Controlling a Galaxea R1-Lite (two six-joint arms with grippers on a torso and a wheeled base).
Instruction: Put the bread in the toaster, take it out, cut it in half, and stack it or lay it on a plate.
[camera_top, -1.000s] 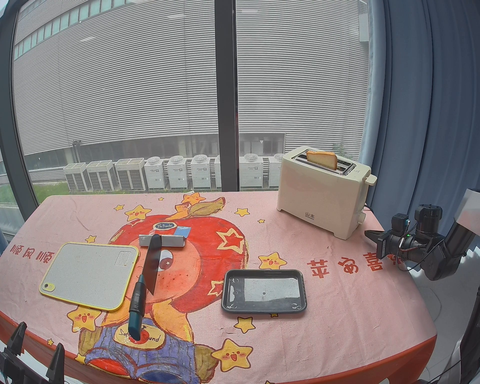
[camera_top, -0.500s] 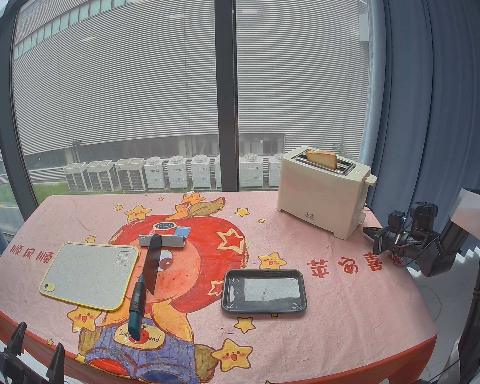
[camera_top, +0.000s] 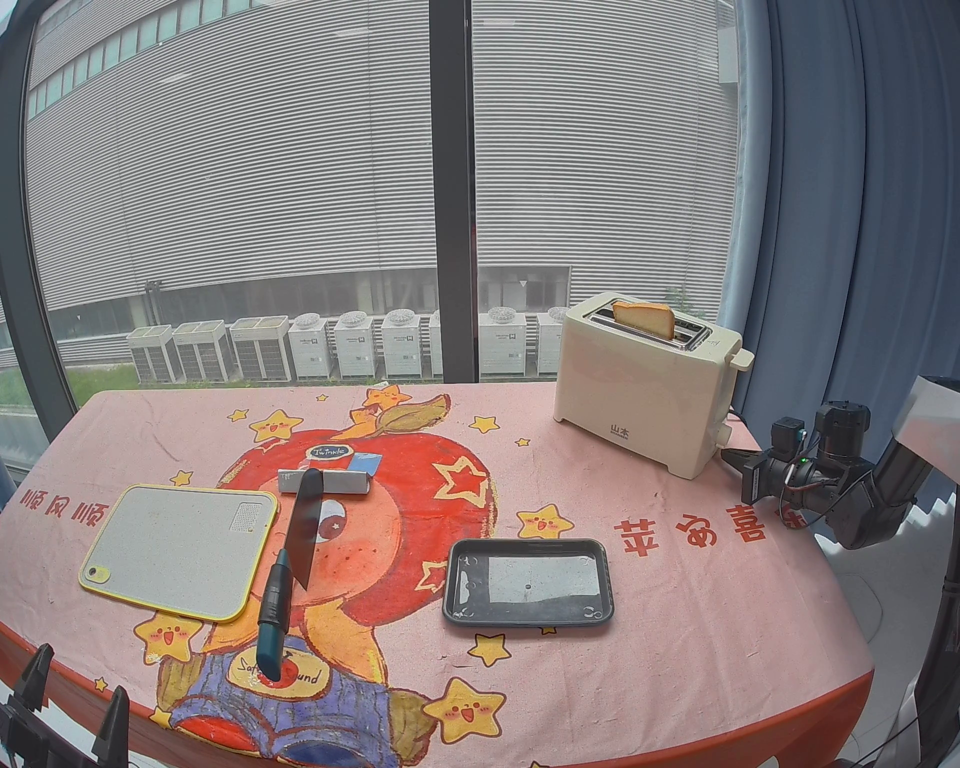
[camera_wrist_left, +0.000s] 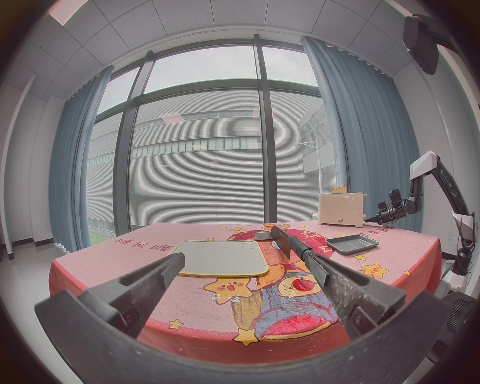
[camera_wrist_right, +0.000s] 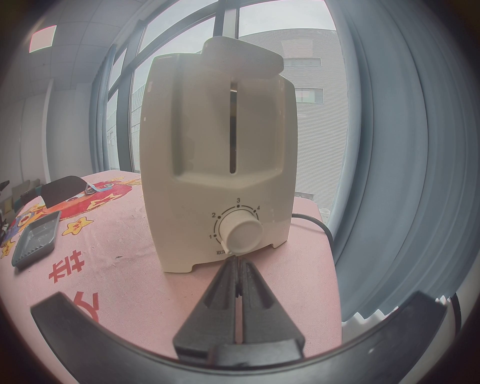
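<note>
Bread: one slice of bread (camera_top: 645, 318) stood in the toaster's slot, with its brown top sticking out.
Toaster: the cream toaster (camera_top: 640, 400) sat at the far right of the table (camera_top: 700, 620), near the window. Its lever was up at the top.
Right gripper: the right gripper (camera_wrist_right: 237, 264) was low by the toaster's end, with its tips near the round knob (camera_wrist_right: 240, 235). Its fingers were pressed together and held nothing.
Left gripper: the left gripper (camera_wrist_left: 235, 252) was by the near left edge of the table. Its fingers were spread wide and held nothing.
Plate: the black plate (camera_top: 527, 621) lay in the middle of the table, near the front.
Knife: the knife (camera_top: 285, 570) lay just beside the cutting board (camera_top: 180, 548), its blade tip on a small grey block (camera_top: 345, 482).
</note>
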